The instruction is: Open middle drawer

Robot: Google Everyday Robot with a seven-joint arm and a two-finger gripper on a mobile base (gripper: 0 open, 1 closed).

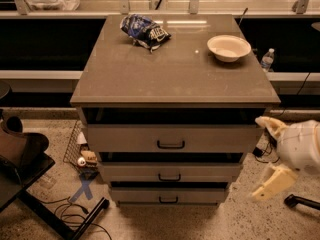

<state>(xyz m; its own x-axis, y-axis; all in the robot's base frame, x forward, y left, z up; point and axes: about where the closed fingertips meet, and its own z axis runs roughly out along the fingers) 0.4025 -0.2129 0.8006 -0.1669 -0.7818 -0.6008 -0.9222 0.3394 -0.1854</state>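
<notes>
The robot's gripper (260, 156), spread wide and empty, hangs just right of the drawer cabinet (175, 79), apart from the apparently closed middle drawer (210, 172); judging this the approach, it must next line up with the small black loop handle (169, 177).

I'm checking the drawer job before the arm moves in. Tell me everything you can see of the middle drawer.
The middle drawer shows a wide grey-beige front of medium height with a small black loop handle at its centre. It sits level between the taller top drawer and the slimmer bottom drawer. None of its inside shows. Nothing touches it: the gripper hangs open beyond its right end.
</notes>
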